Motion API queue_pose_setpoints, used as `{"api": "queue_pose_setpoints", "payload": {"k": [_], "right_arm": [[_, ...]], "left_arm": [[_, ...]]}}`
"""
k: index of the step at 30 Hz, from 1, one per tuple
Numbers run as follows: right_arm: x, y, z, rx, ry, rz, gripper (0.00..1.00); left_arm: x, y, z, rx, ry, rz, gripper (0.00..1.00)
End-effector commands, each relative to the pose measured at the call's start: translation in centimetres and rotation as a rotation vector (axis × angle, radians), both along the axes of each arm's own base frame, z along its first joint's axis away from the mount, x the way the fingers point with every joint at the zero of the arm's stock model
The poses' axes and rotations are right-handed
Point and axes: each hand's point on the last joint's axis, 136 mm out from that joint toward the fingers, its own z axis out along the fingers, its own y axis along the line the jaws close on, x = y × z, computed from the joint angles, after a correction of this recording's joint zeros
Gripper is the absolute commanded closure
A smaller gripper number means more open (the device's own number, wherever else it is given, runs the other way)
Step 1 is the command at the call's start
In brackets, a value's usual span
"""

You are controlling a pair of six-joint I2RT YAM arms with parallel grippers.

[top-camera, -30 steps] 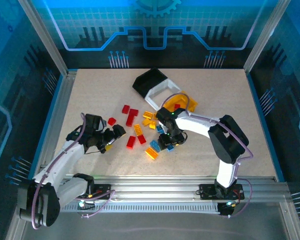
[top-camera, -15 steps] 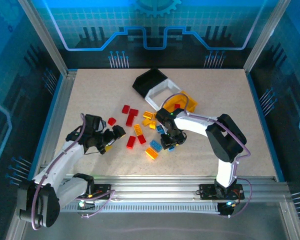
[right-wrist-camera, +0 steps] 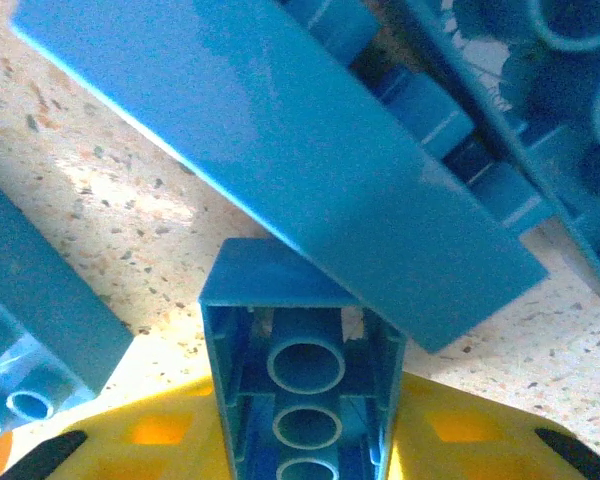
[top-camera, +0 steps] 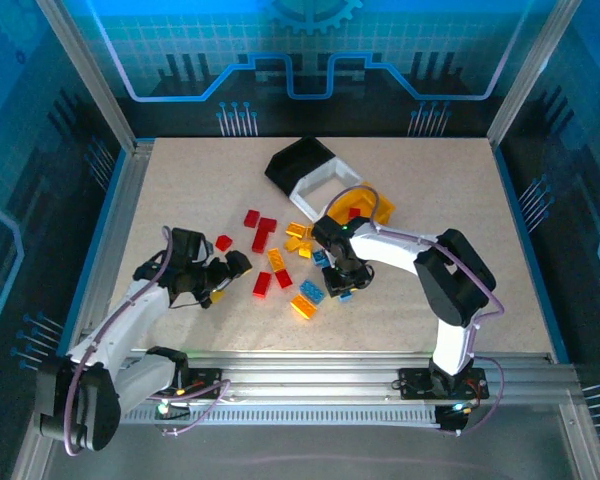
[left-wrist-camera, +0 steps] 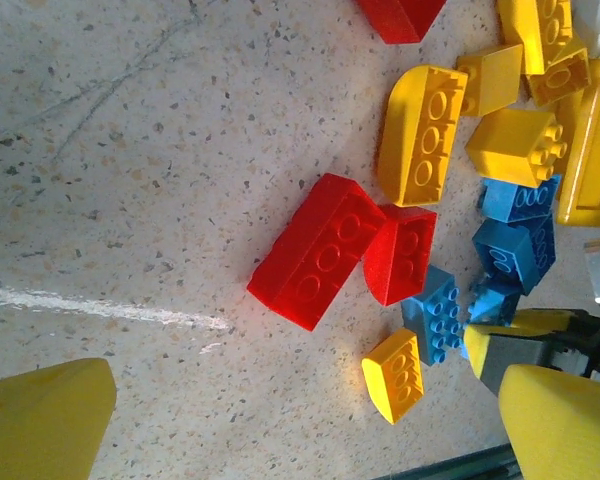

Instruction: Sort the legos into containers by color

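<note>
The right gripper is closed down narrow, its yellow pads lying against both long sides of a small blue plastic brick. The brick shows its hollow underside, and a longer blue brick leans across its far end on the speckled tabletop. From above, this gripper sits low at the right edge of the scattered red, blue and yellow-orange legos near the table's middle. The left gripper hovers at the pile's left side, fingers spread wide with nothing between them. Beyond the pile, three joined plastic bins stand in a diagonal row: black bin, white bin, yellow bin.
</note>
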Motion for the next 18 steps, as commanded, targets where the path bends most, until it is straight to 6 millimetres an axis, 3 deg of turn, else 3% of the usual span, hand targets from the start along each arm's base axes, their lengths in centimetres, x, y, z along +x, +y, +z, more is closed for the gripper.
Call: {"api": "queue_pose_setpoints", "payload": {"k": [1,10,18], "right_arm": [[-0.7,-0.3,1.3,0.003,-0.009,-0.008,0.62],[-0.9,0.5,3.4,0.057,-0.014,-0.027,0.65],[-1.1,1.5,7.6,0.159,-0.050,-0.072,0.65]], "left_arm": [[0.0,-0.2,-0.2,-0.025,0.007,-0.010,0.01],[0.0,-0.4,-0.8,-0.032,0.014,-0.012,0.01],[0.2,-0.6,-1.2,-0.048,0.012,-0.013,0.01]]}}
